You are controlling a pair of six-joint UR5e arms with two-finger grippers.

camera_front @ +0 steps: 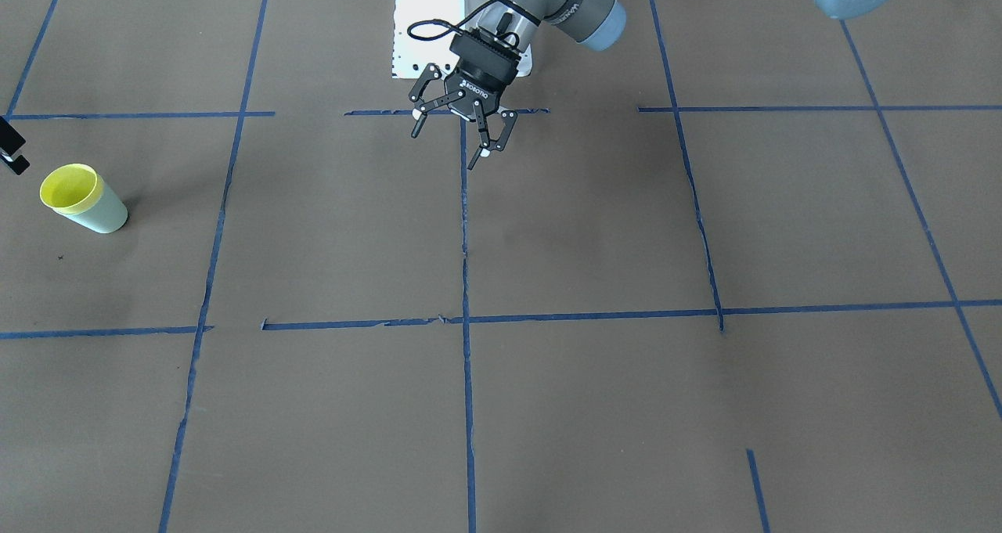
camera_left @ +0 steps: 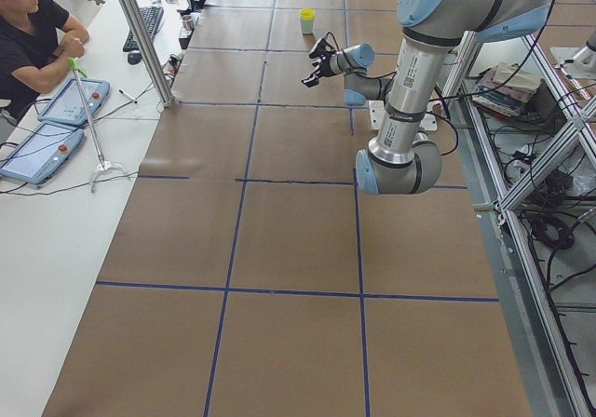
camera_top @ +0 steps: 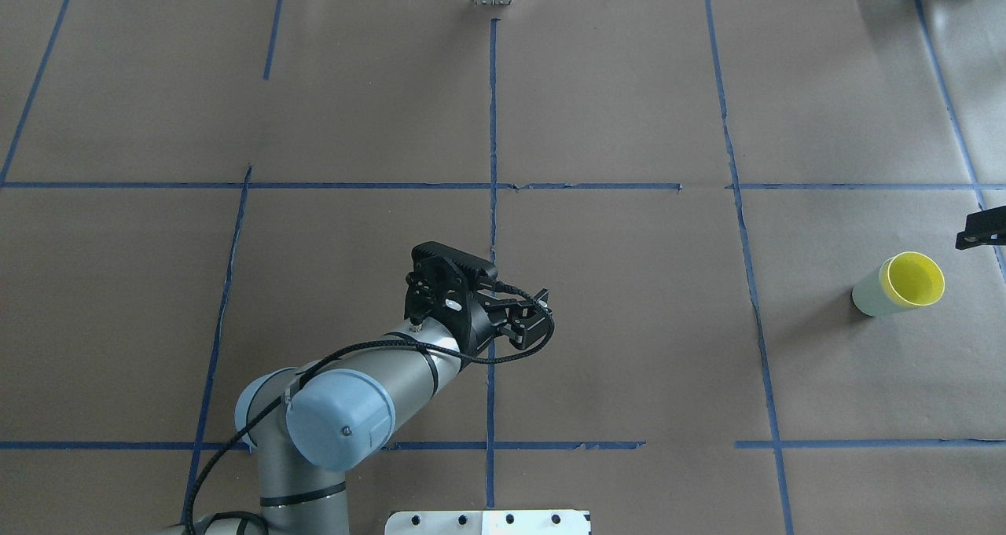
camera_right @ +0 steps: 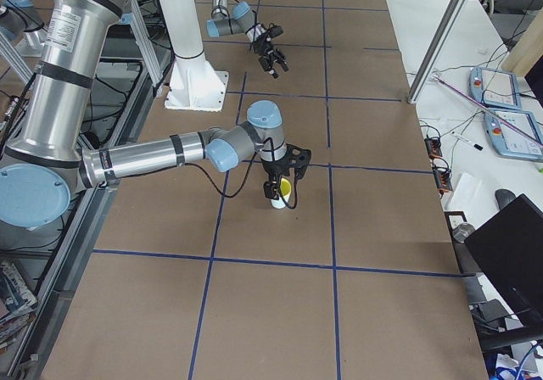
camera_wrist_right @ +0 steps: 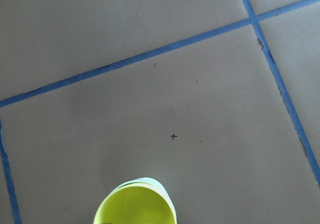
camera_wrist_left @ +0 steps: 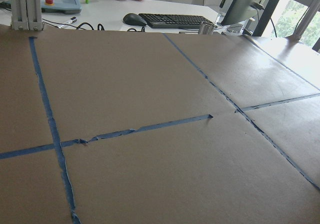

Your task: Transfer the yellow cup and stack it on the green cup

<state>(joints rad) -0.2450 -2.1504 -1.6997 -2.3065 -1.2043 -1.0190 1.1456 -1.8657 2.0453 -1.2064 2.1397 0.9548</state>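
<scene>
The yellow cup [camera_front: 70, 186] sits nested inside the green cup [camera_front: 107, 216], upright on the brown table on the robot's right side. The pair also shows in the overhead view, yellow [camera_top: 916, 278] in green [camera_top: 867, 299], and at the bottom of the right wrist view [camera_wrist_right: 136, 209]. My right gripper [camera_right: 288, 164] hovers just above the cups, apart from them, open and empty; only one fingertip [camera_top: 981, 232] shows at the overhead view's edge. My left gripper [camera_front: 448, 145] is open and empty, raised over the table's middle near the base.
Blue tape lines [camera_front: 465, 322] divide the brown paper table into squares. The white robot base plate [camera_front: 423, 24] lies at the near edge. An operator's desk with keyboard and tablets [camera_left: 65, 110] borders the far side.
</scene>
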